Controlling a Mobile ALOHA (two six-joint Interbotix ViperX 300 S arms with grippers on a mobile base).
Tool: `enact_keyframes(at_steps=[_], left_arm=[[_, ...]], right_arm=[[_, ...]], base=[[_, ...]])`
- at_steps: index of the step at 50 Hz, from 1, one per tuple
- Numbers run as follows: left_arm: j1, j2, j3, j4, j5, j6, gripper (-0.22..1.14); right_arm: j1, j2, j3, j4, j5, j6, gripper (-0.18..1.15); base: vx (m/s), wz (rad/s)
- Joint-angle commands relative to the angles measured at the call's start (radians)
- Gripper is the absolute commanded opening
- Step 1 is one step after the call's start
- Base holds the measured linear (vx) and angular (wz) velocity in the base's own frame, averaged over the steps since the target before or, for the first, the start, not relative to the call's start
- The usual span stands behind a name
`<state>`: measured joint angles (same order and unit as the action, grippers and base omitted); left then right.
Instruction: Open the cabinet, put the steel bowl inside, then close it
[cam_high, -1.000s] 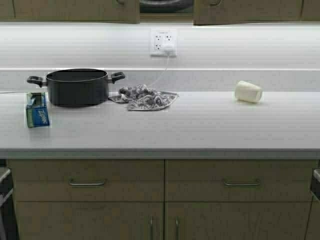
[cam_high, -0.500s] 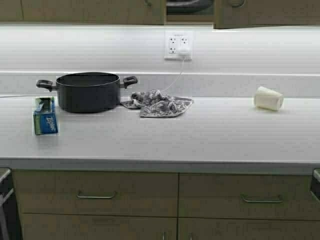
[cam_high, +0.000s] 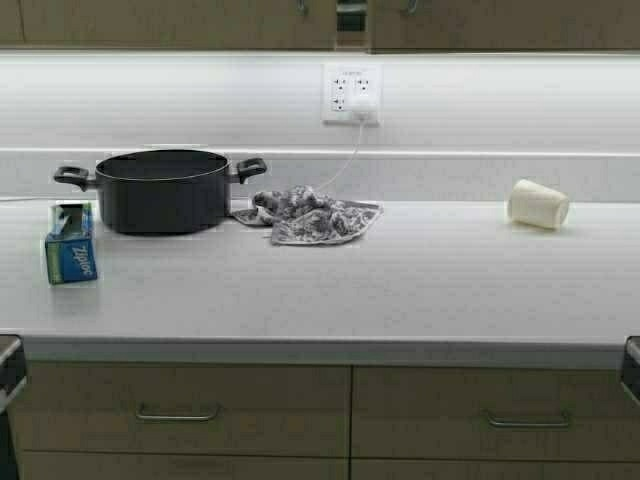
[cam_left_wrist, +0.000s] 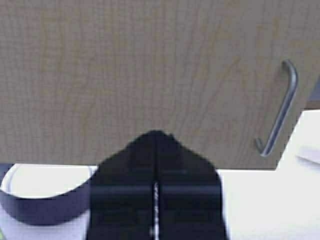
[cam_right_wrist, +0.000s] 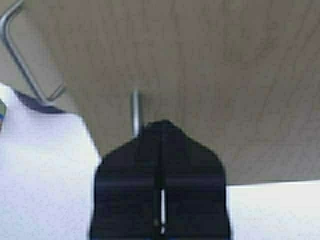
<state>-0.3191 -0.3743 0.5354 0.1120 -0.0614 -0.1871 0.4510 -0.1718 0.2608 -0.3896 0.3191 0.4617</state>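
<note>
The cabinet (cam_high: 200, 22) hangs along the top of the high view, its two olive-tan doors almost together with a narrow dark slit (cam_high: 352, 15) between them. My left gripper (cam_left_wrist: 156, 135) is shut, its tip against the left door (cam_left_wrist: 150, 75), well away from that door's bar handle (cam_left_wrist: 280, 110). My right gripper (cam_right_wrist: 162, 124) is shut too, tip at the right door (cam_right_wrist: 225, 75) just beside its handle (cam_right_wrist: 135, 112). Neither gripper shows in the high view. The steel bowl is hidden.
On the counter (cam_high: 400, 290) stand a black two-handled pot (cam_high: 160, 190), a crumpled patterned cloth (cam_high: 310, 215), a blue Ziploc box (cam_high: 70, 245) and a tipped-over white cup (cam_high: 538, 204). A wall outlet (cam_high: 351, 93) has a plug in it. Base drawers (cam_high: 180, 412) sit below.
The gap between the cabinet doors has narrowed from a wide opening to a thin slit. The robot has moved: the whole scene shifted in the high view.
</note>
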Motion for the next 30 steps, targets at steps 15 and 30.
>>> enact_keyframes(at_steps=[15, 30], left_arm=[[-0.009, -0.028, 0.0, -0.002, -0.006, 0.008, 0.04], [-0.009, -0.021, 0.008, -0.002, -0.006, 0.006, 0.04]], right_arm=[[0.002, -0.146, 0.064, -0.003, -0.006, -0.006, 0.06], [0.002, -0.175, 0.097, -0.005, -0.011, -0.009, 0.06]], base=[[0.04, -0.02], [0.01, -0.01]])
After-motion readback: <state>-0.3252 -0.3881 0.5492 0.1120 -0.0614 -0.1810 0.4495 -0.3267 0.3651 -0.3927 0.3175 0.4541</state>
